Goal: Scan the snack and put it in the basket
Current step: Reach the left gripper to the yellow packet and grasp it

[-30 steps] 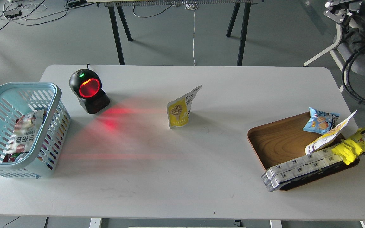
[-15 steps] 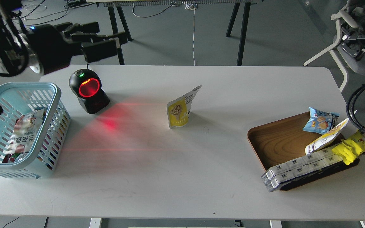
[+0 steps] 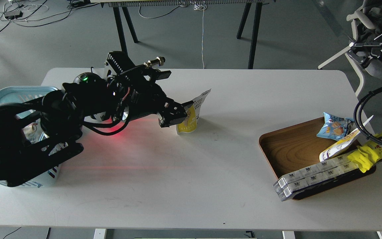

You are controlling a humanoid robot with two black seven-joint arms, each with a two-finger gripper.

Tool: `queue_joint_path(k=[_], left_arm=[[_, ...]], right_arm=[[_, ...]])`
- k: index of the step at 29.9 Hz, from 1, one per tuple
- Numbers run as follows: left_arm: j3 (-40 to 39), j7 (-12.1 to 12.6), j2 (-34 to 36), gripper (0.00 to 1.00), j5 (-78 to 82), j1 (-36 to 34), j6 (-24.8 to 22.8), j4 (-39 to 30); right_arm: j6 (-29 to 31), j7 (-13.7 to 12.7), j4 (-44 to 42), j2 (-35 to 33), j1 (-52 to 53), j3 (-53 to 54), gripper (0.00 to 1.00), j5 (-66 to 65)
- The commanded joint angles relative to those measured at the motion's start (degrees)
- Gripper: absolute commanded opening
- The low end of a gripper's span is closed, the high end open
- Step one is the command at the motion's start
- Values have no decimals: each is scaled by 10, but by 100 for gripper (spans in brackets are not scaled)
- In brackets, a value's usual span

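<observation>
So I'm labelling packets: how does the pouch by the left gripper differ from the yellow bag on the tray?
The snack pouch stands upright on the table, mid-table; the yellow bag lies crumpled over the wooden tray's right edge. The pouch is yellow below and white above with a food picture; the bag is all yellow with a cartoon child. The left gripper is at the pouch; nothing is near the bag. Both are yellow snack packs.

The tabletop (image 3: 191, 186) looks matt and smooth, light grey. The tray (image 3: 290, 146) near its right edge shows glossy wood grain. The snack (image 3: 194, 114) is a smooth, slightly shiny pouch. The basket (image 3: 2, 94) at the left edge is light blue plastic. The left gripper (image 3: 174, 116) is matt black.
</observation>
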Motion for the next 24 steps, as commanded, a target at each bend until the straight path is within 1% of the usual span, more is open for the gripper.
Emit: queue_joint_path(k=[1, 9, 12, 19, 20, 22, 23, 24], left_arm=[[8, 10, -48, 99, 7, 1, 0, 36], [16, 14, -107, 99, 7, 2, 0, 96], [16, 14, -128, 99, 7, 2, 0, 129], [24, 13, -154, 96, 7, 1, 0, 194], [24, 12, -155, 94, 7, 1, 0, 200], [24, 9, -155, 87, 7, 1, 0, 211], [24, 9, -156, 82, 7, 1, 0, 214], [24, 7, -155, 72, 7, 0, 0, 217]], right_arm=[[-1, 0, 1, 5, 1, 0, 97, -10], [-1, -1, 6, 5, 11, 1, 97, -16], [-2, -1, 7, 5, 11, 1, 97, -16], [-7, -1, 10, 5, 11, 1, 97, -16], [-7, -1, 10, 5, 11, 1, 97, -16], [-7, -1, 10, 5, 11, 1, 97, -16], [-7, -1, 10, 5, 11, 1, 97, -16], [-6, -1, 10, 5, 11, 1, 97, -16]])
